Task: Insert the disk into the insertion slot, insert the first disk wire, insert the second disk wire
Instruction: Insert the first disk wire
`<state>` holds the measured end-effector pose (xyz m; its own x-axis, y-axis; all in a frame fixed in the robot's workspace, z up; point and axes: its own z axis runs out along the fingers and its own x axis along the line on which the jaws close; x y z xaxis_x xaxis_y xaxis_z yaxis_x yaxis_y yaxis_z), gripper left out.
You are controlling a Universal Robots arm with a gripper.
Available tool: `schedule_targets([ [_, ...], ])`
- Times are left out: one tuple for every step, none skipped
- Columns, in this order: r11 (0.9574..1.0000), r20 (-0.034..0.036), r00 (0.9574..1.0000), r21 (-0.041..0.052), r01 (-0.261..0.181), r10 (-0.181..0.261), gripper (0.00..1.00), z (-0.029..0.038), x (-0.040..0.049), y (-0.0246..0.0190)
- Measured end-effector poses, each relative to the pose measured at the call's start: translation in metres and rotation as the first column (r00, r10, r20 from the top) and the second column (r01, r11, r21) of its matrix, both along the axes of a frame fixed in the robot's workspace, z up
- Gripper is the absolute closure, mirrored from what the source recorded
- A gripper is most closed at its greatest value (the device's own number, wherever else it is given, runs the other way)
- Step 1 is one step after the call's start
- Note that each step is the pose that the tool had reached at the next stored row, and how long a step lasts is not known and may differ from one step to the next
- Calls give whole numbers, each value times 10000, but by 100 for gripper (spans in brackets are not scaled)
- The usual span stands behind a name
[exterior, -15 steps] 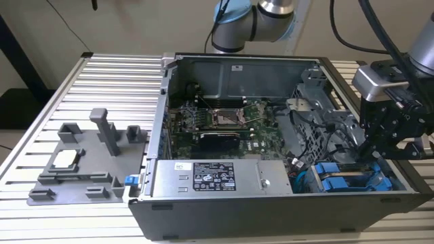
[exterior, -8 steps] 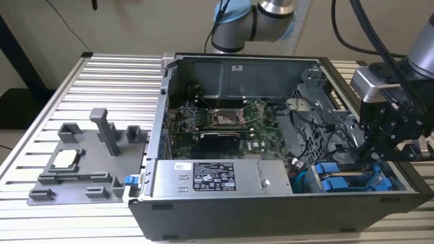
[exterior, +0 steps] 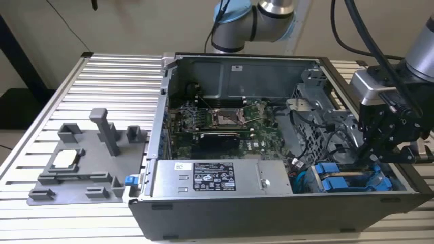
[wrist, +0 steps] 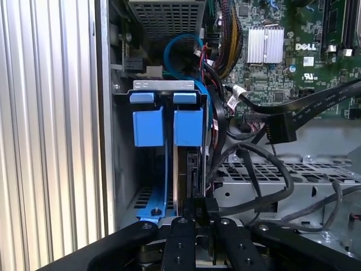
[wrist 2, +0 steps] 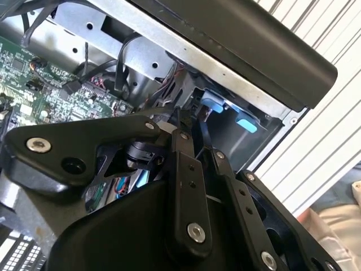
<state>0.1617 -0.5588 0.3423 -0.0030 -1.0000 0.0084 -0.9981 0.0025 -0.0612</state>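
The disk (wrist: 188, 169) stands on edge in its blue carrier (wrist: 188, 127), seated in the insertion slot of the grey metal drive cage (wrist: 163, 85). A second blue-fronted carrier (wrist: 148, 127) sits beside it. In the exterior view both carriers (exterior: 349, 179) lie in the case's near corner on that view's right. My gripper (wrist: 203, 219) is right at the disk's rear edge, shut on a small black wire connector (wrist: 204, 204) that touches the disk. The fingers (wrist 2: 184, 169) reach in past the case wall, and the gripper (exterior: 385, 156) hangs over the cage.
A loose black connector (wrist: 280, 127) on a flat cable hangs nearby, and a blue cable (wrist: 181, 44) loops behind the cage. The silver power-supply box (exterior: 217, 178) and the motherboard (exterior: 224, 119) lie on the exterior view's left of the cage. A grey fixture (exterior: 81, 162) sits on the slatted table.
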Motion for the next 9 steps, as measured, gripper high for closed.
schedule_targets([
  [10000, 0, 10000, 0, 2, -2, 81, -4, 0, 0],
  [10000, 0, 10000, 1, 3, -3, 81, -9, 0, 0],
  [10000, 0, 10000, 1, 3, -3, 81, -12, 0, 0],
  [10000, 0, 10000, 0, 3, -3, 81, -16, 0, 0],
  [10000, 1, 10000, -1, 4, -4, 81, -21, 0, 0],
  [10000, 0, 10000, -2, 3, -3, 81, -24, 0, 0],
  [10000, 0, 10000, 1, 4, -4, 81, -30, 0, 0],
  [10000, 0, 10000, 2, 4, -4, 81, -36, 0, 0],
  [10000, 0, 10000, 2, 4, -4, 81, -42, 0, 0],
])
